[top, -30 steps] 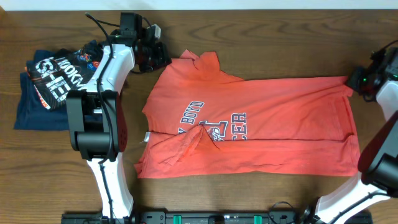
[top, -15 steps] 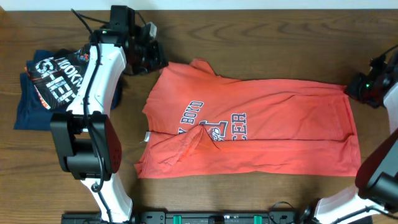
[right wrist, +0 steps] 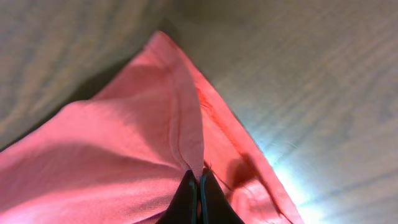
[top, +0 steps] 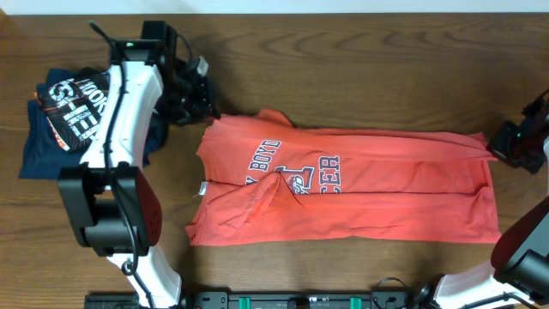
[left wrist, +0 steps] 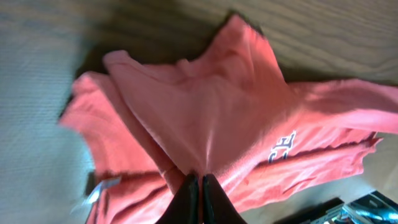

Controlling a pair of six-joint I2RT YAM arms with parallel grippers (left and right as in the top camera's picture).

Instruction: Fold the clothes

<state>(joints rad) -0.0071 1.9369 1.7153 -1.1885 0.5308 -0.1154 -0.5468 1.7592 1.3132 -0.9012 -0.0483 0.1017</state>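
Since 1 s ago both arms have drawn in toward the near side, w/ the T-shirt's (top: 360,197) far edge carried along. That edge is still held up off the body, so the shirt looks narrower front-to-back. The left gripper (top: 204,112) sits at the shirt's far-left corner by the sleeve and the right gripper (top: 502,146) at the far-right corner by the hem.

L wrist view: the left gripper (left wrist: 200,186) has its jaws pressed together on a pinch of coral fabric, w/ the cloth fanning out from the tips. R wrist view: the right gripper (right wrist: 199,185) is likewise closed tight on a seamed edge, the corner pulled to a point.

The shirt lies mid-table, its long axis running left-right in the overhead. Collar end is toward the L arm, hem toward the R. Logo side is up, lettering partly creased near the collar.

The table (top: 360,69) is dark brown wood grain w/ a pale strip along the far edge. At far left the black shirt (top: 73,107) lies on the navy garment (top: 39,154), apart from the T-shirt.
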